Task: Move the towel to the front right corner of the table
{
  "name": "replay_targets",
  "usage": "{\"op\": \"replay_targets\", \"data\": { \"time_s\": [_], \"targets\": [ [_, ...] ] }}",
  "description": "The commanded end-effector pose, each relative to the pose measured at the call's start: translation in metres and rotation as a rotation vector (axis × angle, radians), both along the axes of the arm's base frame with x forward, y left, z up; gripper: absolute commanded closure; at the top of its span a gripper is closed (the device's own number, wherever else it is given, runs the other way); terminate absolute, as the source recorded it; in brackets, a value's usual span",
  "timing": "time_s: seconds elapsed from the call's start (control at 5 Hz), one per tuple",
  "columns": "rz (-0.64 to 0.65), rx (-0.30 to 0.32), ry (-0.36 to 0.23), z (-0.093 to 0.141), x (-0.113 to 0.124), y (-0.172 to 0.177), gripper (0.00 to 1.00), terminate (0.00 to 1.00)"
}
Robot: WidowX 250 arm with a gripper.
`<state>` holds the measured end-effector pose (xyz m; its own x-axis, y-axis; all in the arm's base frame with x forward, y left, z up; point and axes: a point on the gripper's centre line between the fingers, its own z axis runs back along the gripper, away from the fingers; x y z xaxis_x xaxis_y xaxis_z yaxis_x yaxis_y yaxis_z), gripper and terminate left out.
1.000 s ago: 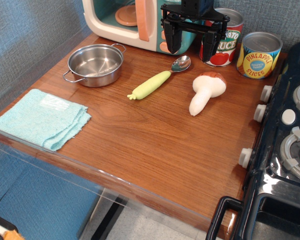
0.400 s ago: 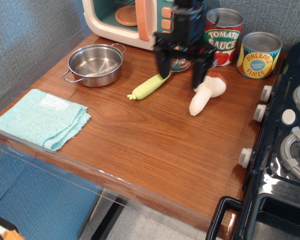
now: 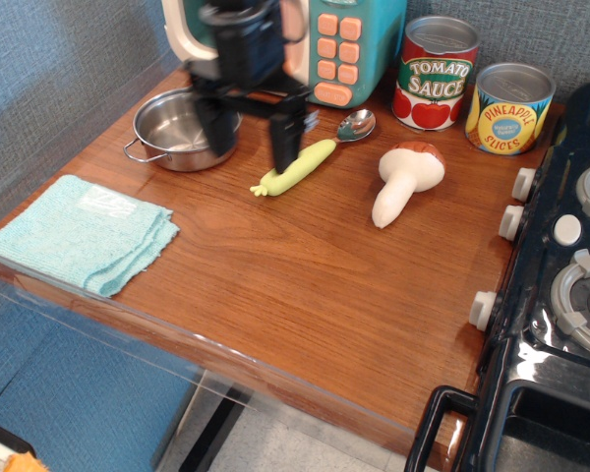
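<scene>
- Your towel [image 3: 81, 234]: folded, flat at the front left corner of the table [image 3: 305, 285], well apart from the gripper [image 3: 251, 138] and to its front left
- Gripper: jaws spread wide, nothing held, hanging over the back of the table between the pot [image 3: 177, 128] and the green corn-like toy [image 3: 297, 166]
- Readable labels: "TOMATO SAUCE" on the red can [image 3: 435, 74]; "PINEAPPLE SLICES" on the yellow can [image 3: 509, 108]
- Around: spoon [image 3: 354, 125], mushroom [image 3: 406, 180], toy microwave [image 3: 329, 44] at the back, black stove [image 3: 560, 295] along the right edge
- Between gripper and towel you see only bare wood
</scene>
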<state>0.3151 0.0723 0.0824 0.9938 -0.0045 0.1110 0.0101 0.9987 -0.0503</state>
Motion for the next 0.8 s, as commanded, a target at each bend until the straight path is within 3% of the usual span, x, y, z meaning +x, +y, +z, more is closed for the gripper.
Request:
{"op": "replay_targets", "data": {
  "time_s": [0.0, 0.2, 0.6],
  "targets": [
    [0.006, 0.075, -0.022, -0.009, -0.049, 0.073, 0.0, 0.0],
    [0.023, 0.143, -0.01, -0.022, -0.063, 0.1, 0.0, 0.0],
    [0.043, 0.201, 0.024, -0.036, -0.06, 0.108, 0.0, 0.0]
  ]
}}
